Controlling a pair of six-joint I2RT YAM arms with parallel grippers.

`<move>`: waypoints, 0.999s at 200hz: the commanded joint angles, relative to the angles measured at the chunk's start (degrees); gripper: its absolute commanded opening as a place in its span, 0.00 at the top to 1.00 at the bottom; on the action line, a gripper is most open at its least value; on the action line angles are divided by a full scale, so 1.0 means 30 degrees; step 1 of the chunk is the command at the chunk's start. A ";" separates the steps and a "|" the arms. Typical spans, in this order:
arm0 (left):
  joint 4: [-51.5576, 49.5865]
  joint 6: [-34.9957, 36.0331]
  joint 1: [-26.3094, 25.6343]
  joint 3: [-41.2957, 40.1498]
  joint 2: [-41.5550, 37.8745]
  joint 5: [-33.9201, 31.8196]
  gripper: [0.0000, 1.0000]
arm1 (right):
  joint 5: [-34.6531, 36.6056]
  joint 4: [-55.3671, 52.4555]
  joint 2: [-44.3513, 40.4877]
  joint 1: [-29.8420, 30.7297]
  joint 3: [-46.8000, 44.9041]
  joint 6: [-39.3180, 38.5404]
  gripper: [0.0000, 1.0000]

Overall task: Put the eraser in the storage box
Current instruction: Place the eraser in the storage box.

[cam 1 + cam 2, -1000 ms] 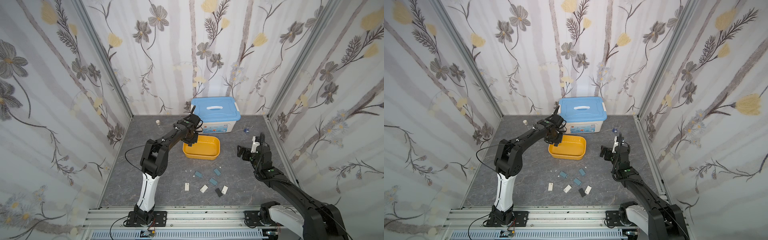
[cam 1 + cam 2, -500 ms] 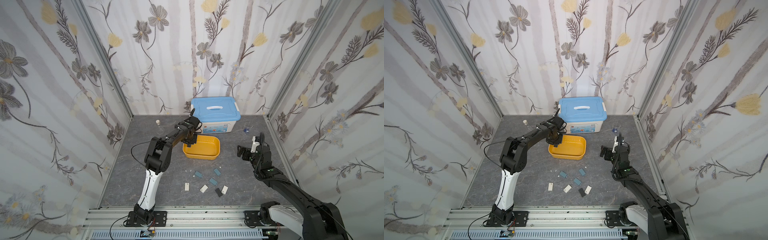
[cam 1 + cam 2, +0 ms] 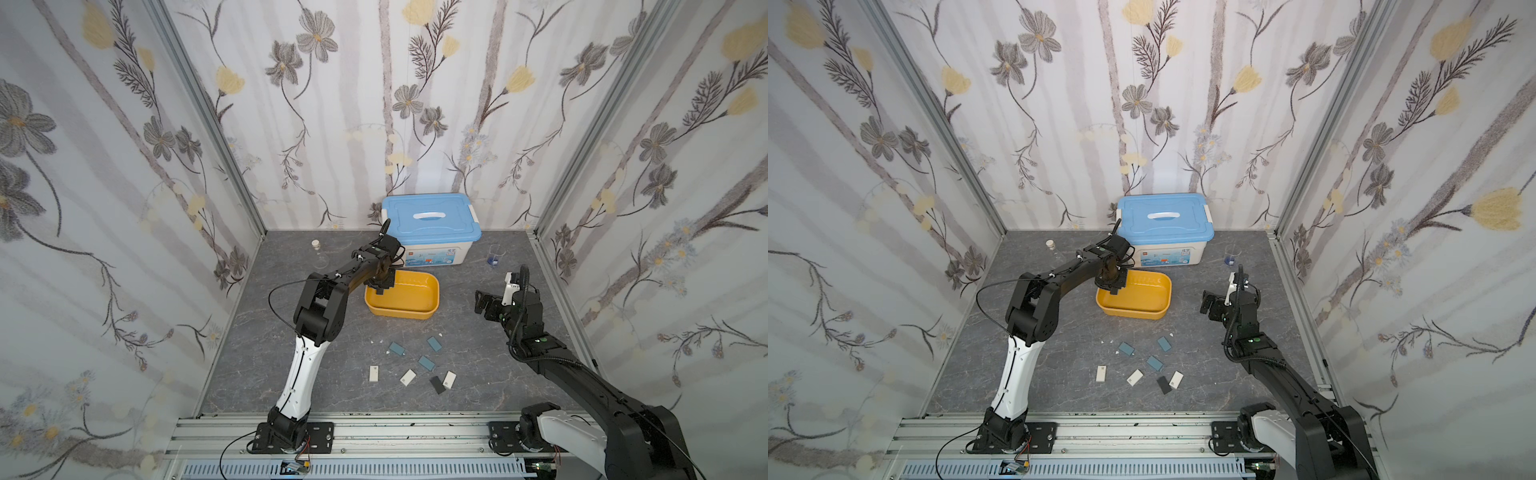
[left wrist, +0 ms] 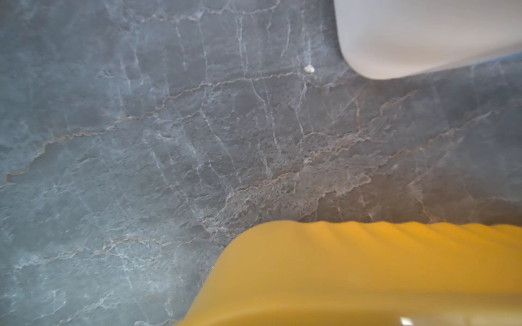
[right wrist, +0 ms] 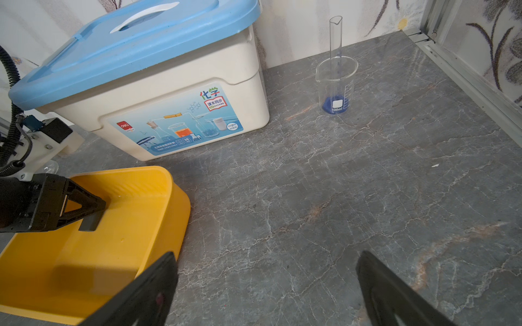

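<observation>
The grey worktop (image 3: pixel 478 399) is walled by flowered panels (image 3: pixel 374 104) on three sides, with a metal rail (image 3: pixel 374 432) along its near edge. The white bin (image 3: pixel 432 220) sits against the back wall. The storage box (image 3: pixel 415 313) lies just in front of it, with a narrow strip of worktop between them. Right of the box is a wide bare stretch, where the right jaws hang released, well apart from everything. The left jaws are clenched on the grey eraser (image 5: pixel 89 222), held over the inside of the box at its left end.

Since a second ago the elbow of the left arm (image 3: pixel 320 307) has swung slightly toward the box. The right arm (image 3: pixel 536 345) and the loose erasers (image 3: pixel 427 363) have not moved.

There is one bin, one box, one beaker (image 3: pixel 493 257) and one flask (image 3: pixel 319 254). Seven loose erasers lie near the front: three blue-grey, three white, one black.
</observation>
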 commanded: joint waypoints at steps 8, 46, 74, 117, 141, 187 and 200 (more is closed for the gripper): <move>0.0021 -0.0275 0.0040 0.0362 0.0169 -0.0151 0.61 | 0.0128 0.0822 0.0047 0.0008 0.0134 -0.0060 0.00; -0.0333 -0.0165 0.0012 0.0342 -0.0250 -0.0008 0.47 | -0.0019 0.0871 0.0024 0.0003 0.0153 -0.0052 0.00; -0.0569 -0.0163 -0.0098 0.0313 -0.0898 0.0339 0.46 | -0.0047 0.0851 -0.0039 0.0025 0.0161 -0.0056 0.00; -0.1291 -0.0052 -0.0686 0.0249 -0.3150 0.0098 0.30 | -0.0209 0.0793 -0.0421 0.0031 0.0130 -0.0075 0.00; -0.1802 0.0128 -0.1181 -0.0429 -0.5218 -0.0538 0.00 | -0.0339 0.0752 -0.0626 0.0032 0.0101 -0.0081 0.00; -0.2250 -0.0462 -0.1512 -0.4850 -1.0350 -0.1649 0.01 | -0.0581 0.0833 -0.0908 0.0108 -0.0039 -0.0027 0.00; -0.2426 -0.0873 -0.1513 -0.6814 -1.2064 -0.2191 0.00 | -0.0625 0.0833 -0.0978 0.0148 -0.0051 -0.0066 0.00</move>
